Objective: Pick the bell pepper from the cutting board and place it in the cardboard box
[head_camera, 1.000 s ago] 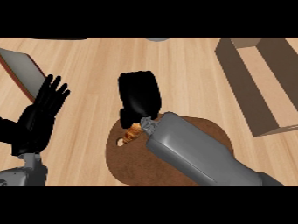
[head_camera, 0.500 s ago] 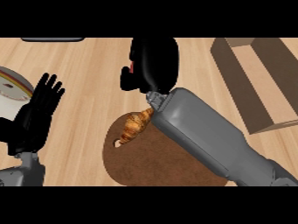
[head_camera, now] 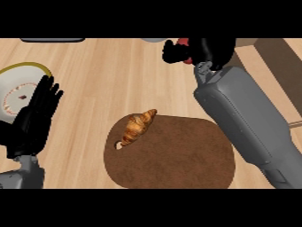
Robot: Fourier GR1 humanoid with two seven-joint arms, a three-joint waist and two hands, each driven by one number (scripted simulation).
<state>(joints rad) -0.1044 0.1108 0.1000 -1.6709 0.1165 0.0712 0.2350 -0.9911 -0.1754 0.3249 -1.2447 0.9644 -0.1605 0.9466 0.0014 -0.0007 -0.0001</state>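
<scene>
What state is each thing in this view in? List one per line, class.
bell pepper: red, held off the counter in the right hand.
right hand: curled round the pepper, beside the box.
left hand: open, resting at left.
cardboard box: open-topped.
cutting board: holds only a croissant at its edge.
plate: lying flat, face up, on the counter.

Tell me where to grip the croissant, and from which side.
Grip the croissant across its thick middle, coming from above and pinching its two long sides. It lies flat and slanted at the upper left edge of the cutting board, its ends thin. The open left hand seems nearer.
</scene>
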